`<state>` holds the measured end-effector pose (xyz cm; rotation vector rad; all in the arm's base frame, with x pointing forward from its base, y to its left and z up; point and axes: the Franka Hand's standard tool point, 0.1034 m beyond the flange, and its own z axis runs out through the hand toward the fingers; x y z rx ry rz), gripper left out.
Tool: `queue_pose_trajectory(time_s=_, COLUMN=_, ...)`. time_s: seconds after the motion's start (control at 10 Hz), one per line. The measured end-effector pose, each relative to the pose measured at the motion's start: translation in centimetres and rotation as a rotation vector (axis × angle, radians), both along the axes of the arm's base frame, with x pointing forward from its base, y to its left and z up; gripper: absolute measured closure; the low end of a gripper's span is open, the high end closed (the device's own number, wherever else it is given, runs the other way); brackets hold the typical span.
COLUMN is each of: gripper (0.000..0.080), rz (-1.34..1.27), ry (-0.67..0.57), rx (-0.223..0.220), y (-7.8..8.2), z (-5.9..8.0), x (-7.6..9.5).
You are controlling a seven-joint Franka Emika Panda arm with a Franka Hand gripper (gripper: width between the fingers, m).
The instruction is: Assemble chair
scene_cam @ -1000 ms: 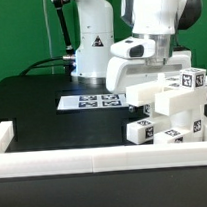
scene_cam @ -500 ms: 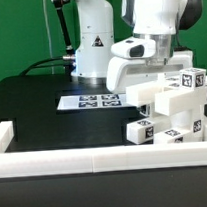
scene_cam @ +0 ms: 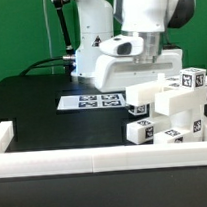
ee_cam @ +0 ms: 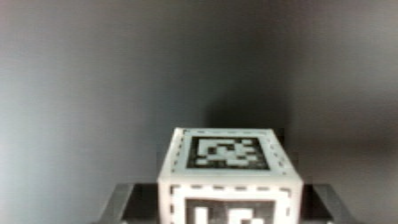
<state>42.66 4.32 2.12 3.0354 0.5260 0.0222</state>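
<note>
Just beside the lowered tool (scene_cam: 140, 77), the chair (scene_cam: 177, 108), apart.

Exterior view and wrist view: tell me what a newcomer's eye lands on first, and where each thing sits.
The big white robot arm fills the upper middle of the exterior view, its gripper low behind the chair parts. Those blocky white chair parts, dotted with black-and-white tags, crowd the exterior view's right, against the white wall along the front. In the wrist view, one tagged white block stands out sharply against the dark table.
</note>
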Motion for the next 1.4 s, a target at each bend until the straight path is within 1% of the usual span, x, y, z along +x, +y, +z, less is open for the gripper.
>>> queue_pose_trajectory(time_s=0.1, gripper=0.0512, rz=-0.006, ry=-0.010, rx=0.001, y=-0.8, z=0.7, x=0.3)
queue_pose_trajectory(time_s=0.2, gripper=0.0512, rz=-0.021, ry=-0.008, rx=0.014, y=-1.1, z=1.8, x=0.6)
queue_pose_trajectory(time_s=0.4, gripper=0.0512, rz=-0.025, ry=0.004, rx=0.051, y=-0.6, z=5.0, x=1.5)
queue_pose_trajectory(time_s=0.5, gripper=0.0512, rz=-0.033, ry=0.030, rx=0.071, y=-0.5, z=7.3, x=2.8)
queue_pose_trajectory(time_s=0.6, gripper=0.0512, rz=-0.036, ry=0.023, rx=0.067, y=-0.4, z=9.7, x=5.0)
queue_pose_trajectory(time_s=0.7, gripper=0.0512, rz=-0.033, ry=-0.007, rx=0.063, y=-0.5, z=9.7, x=5.5)
queue_pose_trajectory(time_s=0.8, gripper=0.0512, rz=-0.034, ry=0.011, rx=0.060, y=-0.7, z=9.1, x=4.8)
queue_pose_trajectory(time_s=1.1, gripper=0.0512, rz=-0.025, ry=0.005, rx=0.059, y=-0.8, z=9.3, x=5.1)
queue_pose_trajectory(time_s=1.2, gripper=0.0512, rz=0.008, ry=-0.003, rx=0.058, y=-1.1, z=10.3, x=6.4)
queue_pose_trajectory(time_s=1.3, gripper=0.0512, rz=0.026, ry=-0.021, rx=0.053, y=-1.2, z=12.1, x=8.5)
queue_pose_trajectory(time_s=1.4, gripper=0.0512, rz=0.025, ry=-0.022, rx=0.053, y=-1.2, z=13.4, x=9.9)
